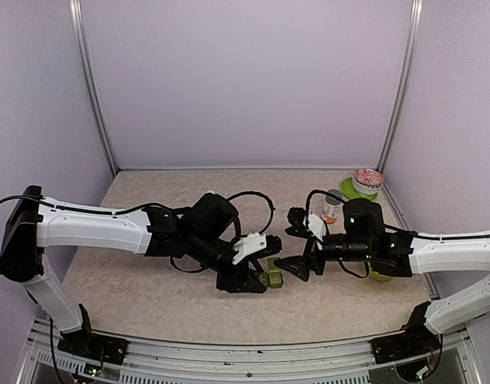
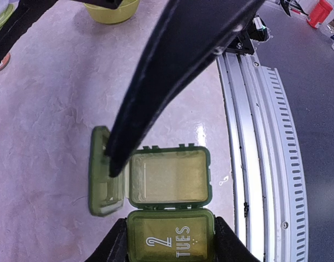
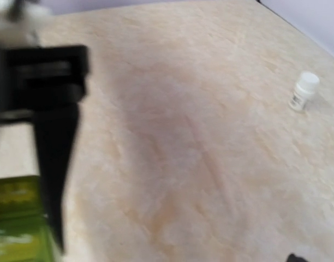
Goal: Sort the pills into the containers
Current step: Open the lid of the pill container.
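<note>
A green pill box (image 2: 170,180) is held up above the table; it also shows in the top view (image 1: 272,278). Its "2 TUES" compartment is closed. The compartment beside it is open, shows no pill inside, and its lid (image 2: 104,188) is flipped out to the left. My left gripper (image 2: 170,243) is shut on the box at the TUES end, as the top view (image 1: 257,280) also shows. My right gripper (image 1: 287,240) is open wide just right of the box. One of its fingers (image 2: 172,71) reaches down with its tip at the flipped lid. No loose pills show.
A white-capped bottle (image 1: 333,206) and a pink-topped container on a green lid (image 1: 365,182) stand at the back right. A yellow-green bowl (image 1: 381,276) sits partly under the right arm. A small white bottle (image 3: 303,90) stands far off on the table. A metal rail (image 2: 260,136) runs along the table's near edge.
</note>
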Robot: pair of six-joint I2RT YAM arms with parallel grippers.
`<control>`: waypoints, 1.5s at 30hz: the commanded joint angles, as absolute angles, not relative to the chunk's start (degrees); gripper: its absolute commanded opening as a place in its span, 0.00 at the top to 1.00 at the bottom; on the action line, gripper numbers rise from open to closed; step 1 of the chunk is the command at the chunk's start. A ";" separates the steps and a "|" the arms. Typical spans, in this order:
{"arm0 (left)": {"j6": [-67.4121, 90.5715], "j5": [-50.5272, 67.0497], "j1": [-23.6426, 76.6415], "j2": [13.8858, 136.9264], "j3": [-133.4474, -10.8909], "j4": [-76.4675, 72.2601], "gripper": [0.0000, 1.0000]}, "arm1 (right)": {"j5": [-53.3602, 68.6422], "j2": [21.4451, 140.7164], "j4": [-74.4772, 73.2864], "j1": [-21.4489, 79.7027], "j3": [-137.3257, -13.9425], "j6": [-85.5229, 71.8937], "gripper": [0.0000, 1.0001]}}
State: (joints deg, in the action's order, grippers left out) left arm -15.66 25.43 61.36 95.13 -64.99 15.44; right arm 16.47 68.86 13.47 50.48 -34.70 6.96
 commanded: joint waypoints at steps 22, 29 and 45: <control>-17.63 16.71 63.81 92.25 -65.41 14.28 0.88 | 10.83 76.00 8.96 49.90 -37.76 6.37 0.04; -17.59 14.86 63.81 92.08 -64.83 13.88 0.88 | 11.00 75.06 9.09 49.86 -37.46 6.30 0.04; -19.86 12.25 61.57 96.92 -65.06 13.58 0.88 | -9.22 62.72 10.89 44.19 -33.46 -1.18 0.00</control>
